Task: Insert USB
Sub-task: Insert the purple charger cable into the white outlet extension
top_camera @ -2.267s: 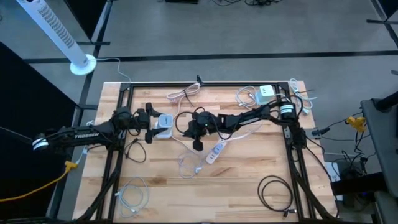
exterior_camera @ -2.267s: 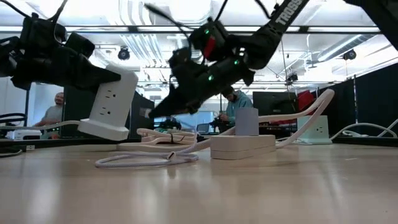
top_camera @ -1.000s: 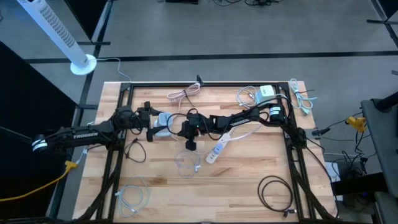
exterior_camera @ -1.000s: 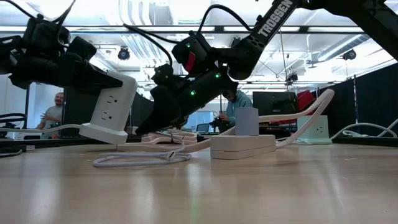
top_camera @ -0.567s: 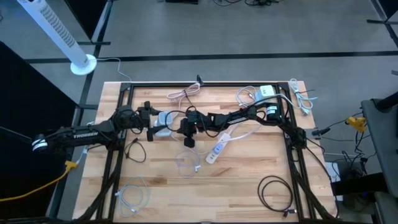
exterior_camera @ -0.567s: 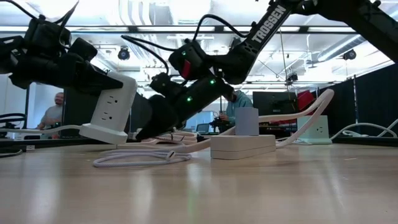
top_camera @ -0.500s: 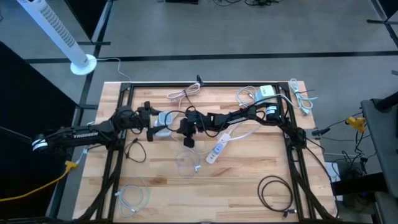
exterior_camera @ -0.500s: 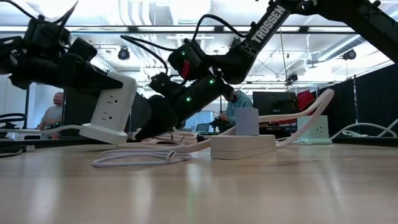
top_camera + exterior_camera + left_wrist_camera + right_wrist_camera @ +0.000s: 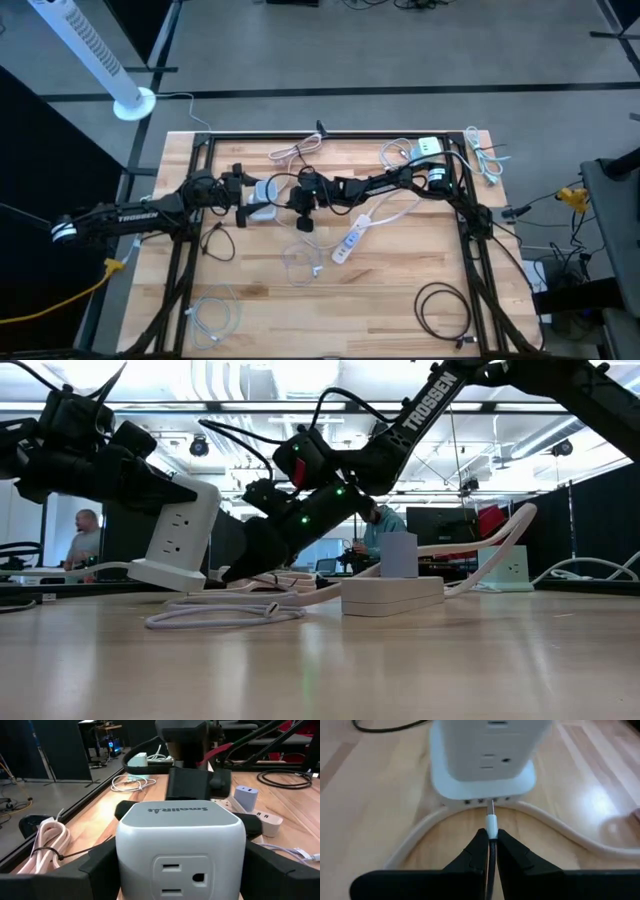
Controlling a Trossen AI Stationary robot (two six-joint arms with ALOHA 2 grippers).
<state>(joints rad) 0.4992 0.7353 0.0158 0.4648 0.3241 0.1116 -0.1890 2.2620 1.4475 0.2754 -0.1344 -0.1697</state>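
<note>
On the wooden table (image 9: pixel 400 300) we see our left gripper (image 9: pixel 165 485) spread wide around the white cube power strip (image 9: pixel 180 845), tilted off the surface, while our right gripper (image 9: pixel 490 845) pinches the USB plug (image 9: pixel 491 822) at its base ports.

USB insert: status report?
Left gripper clamps white cube power tower, tilted off table. Right gripper shut on white USB plug, metal tip at base ports, apparently not seated. Nothing blocking.
</note>
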